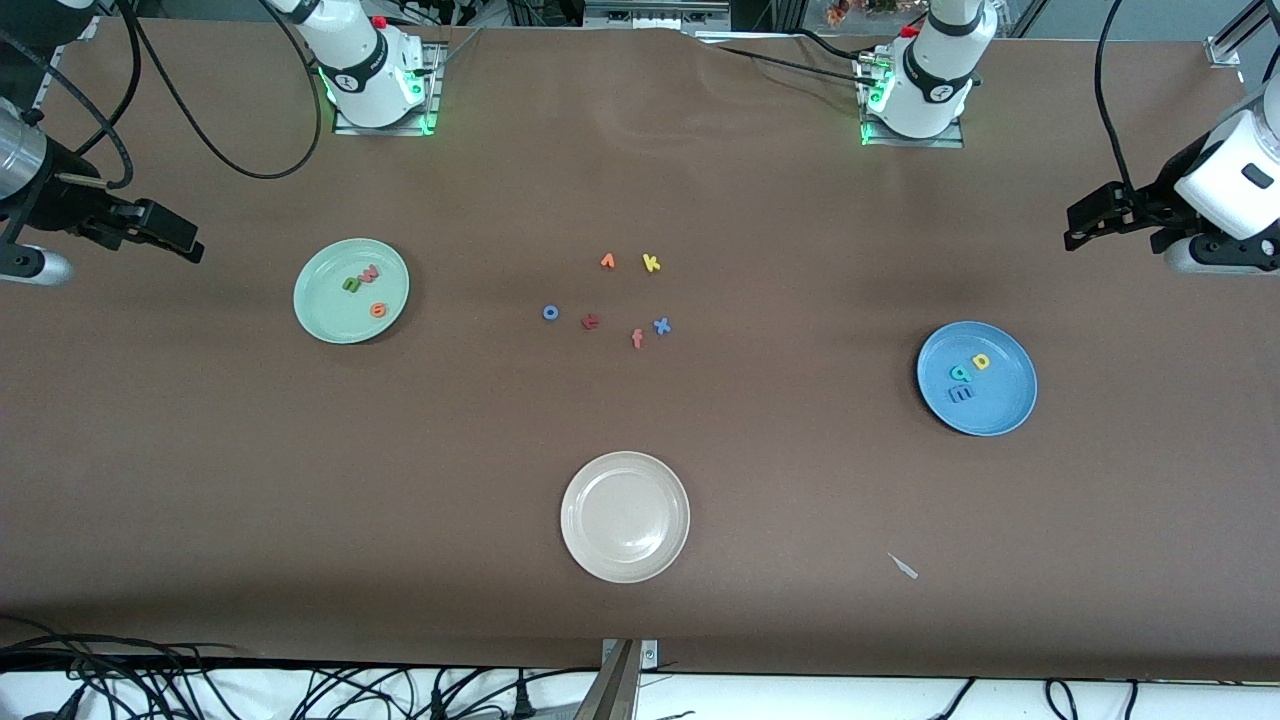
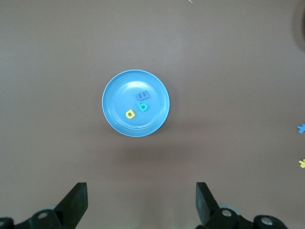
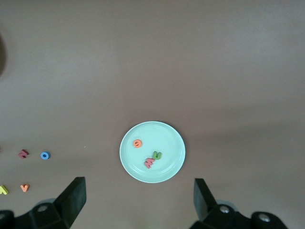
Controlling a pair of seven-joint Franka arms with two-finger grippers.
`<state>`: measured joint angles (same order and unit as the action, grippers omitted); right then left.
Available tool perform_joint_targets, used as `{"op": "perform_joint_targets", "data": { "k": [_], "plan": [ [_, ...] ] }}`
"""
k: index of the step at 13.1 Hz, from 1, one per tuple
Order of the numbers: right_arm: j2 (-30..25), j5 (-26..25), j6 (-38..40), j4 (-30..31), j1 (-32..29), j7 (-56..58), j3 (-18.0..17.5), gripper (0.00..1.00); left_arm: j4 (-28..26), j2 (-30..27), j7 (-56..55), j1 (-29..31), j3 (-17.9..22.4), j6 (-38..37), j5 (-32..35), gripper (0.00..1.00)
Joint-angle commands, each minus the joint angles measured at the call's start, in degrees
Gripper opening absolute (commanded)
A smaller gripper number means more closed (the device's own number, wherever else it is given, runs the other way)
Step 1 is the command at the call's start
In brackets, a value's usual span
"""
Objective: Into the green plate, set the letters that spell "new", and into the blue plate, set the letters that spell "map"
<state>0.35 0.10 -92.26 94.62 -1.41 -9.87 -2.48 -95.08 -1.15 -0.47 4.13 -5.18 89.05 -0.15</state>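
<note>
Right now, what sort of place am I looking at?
Probably a robotics lab bench. Two robot arms are bolted at one edge of a brown-covered table, loose cables trail along its nearer edge, and foam letters sit sorted in a green plate and a blue plate.

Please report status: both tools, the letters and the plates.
Left tool and right tool open, empty, raised. "new" letters in green plate; "map" letters in blue plate. No obstruction.

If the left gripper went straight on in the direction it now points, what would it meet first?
Judging from the left wrist view, the open left gripper points down at the table. It would probably meet bare brown tabletop first, just beside the blue plate; the plate lies slightly off that line, though depth is unclear.
</note>
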Motion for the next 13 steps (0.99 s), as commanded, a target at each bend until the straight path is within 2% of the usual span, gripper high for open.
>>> {"op": "perform_joint_targets", "data": {
  "k": [1, 13],
  "plan": [
    [-0.7, 0.16, -0.12, 0.65, -0.52, -0.5, -0.42, 1.0, -0.81, -0.61, 1.17, 0.09, -0.01, 0.87, -1.26, 1.0],
    [-0.7, 0.16, -0.12, 0.65, -0.52, -0.5, -0.42, 1.0, -0.81, -0.52, 0.47, 0.18, -1.41, 0.87, -0.9, 1.0]
  ]
}}
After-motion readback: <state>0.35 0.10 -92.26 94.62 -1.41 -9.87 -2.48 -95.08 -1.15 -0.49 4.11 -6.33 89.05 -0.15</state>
